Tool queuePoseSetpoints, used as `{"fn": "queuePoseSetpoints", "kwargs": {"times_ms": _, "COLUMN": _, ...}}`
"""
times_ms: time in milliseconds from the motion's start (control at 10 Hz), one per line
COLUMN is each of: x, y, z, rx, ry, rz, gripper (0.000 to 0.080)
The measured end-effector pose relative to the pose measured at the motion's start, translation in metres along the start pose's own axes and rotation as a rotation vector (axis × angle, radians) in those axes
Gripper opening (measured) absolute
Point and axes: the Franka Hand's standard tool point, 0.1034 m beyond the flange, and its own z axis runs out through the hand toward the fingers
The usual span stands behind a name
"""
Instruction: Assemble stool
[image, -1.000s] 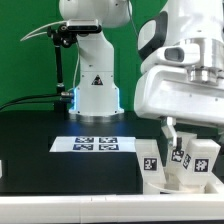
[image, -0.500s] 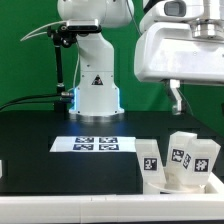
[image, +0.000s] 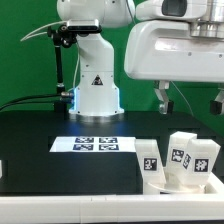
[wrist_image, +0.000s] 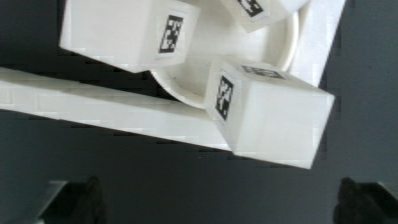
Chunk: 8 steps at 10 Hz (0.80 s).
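Arm is up high on the exterior view's right, over the black bench (image: 40, 150). Fingers (image: 163, 97) are spread wide and hold nothing, hanging well above the parts.

Marker board (image: 93, 144) lies flat mid-bench, in front of the robot base (image: 97, 90).

Stool parts sit clustered at the near right corner of the bench, against the white border rail (wrist_image: 125, 105). Seat disc (wrist_image: 294, 55) lies flat, mostly hidden under the legs. Two legs (image: 190, 158) stand side by side on or against it, tags facing the exterior camera. A third leg (image: 148, 158) stands just beside them on the exterior view's left, tilted a little. From the wrist view one leg (wrist_image: 270, 115) overhangs the rail edge; can't tell if it touches the disc.

Long axes: the legs look upright, long axis roughly vertical, leaning slightly. The disc has no long axis; its flat face points up.

Step in hand looks like screwing a leg into the seat. My advice: come straight down over one leg only, fingers across its narrow faces, clear of its neighbour. The parts are packed tight, so a crooked descent would likely knock one over.
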Motion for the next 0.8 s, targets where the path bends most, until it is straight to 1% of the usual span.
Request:
{"fn": "queuePoseSetpoints", "kwargs": {"times_ms": 100, "x": 0.0, "y": 0.0, "z": 0.0, "rx": 0.0, "ry": 0.0, "rz": -0.005, "gripper": 0.0649}}
{"fn": "queuePoseSetpoints", "kwargs": {"times_ms": 200, "x": 0.0, "y": -0.001, "z": 0.003, "rx": 0.008, "ry": 0.0, "rz": -0.004, "gripper": 0.0649}}
{"fn": "queuePoseSetpoints", "kwargs": {"times_ms": 300, "x": -0.001, "y": -0.009, "z": 0.018, "rx": 0.06, "ry": 0.0, "rz": 0.048, "gripper": 0.0649}}
{"fn": "queuePoseSetpoints", "kwargs": {"times_ms": 400, "x": -0.003, "y": -0.012, "z": 0.027, "rx": 0.086, "ry": -0.015, "rz": 0.007, "gripper": 0.0649}}
{"fn": "queuePoseSetpoints", "kwargs": {"times_ms": 500, "x": -0.003, "y": -0.012, "z": 0.029, "rx": 0.101, "ry": -0.026, "rz": -0.092, "gripper": 0.0649}}
{"fn": "queuePoseSetpoints", "kwargs": {"times_ms": 600, "x": -0.001, "y": -0.017, "z": 0.027, "rx": 0.113, "ry": -0.027, "rz": -0.165, "gripper": 0.0649}}
{"fn": "queuePoseSetpoints", "kwargs": {"times_ms": 700, "x": -0.001, "y": -0.016, "z": 0.026, "rx": 0.103, "ry": -0.028, "rz": -0.231, "gripper": 0.0649}}
{"fn": "queuePoseSetpoints", "kwargs": {"times_ms": 800, "x": -0.002, "y": -0.014, "z": 0.026, "rx": 0.082, "ry": -0.032, "rz": -0.306, "gripper": 0.0649}}
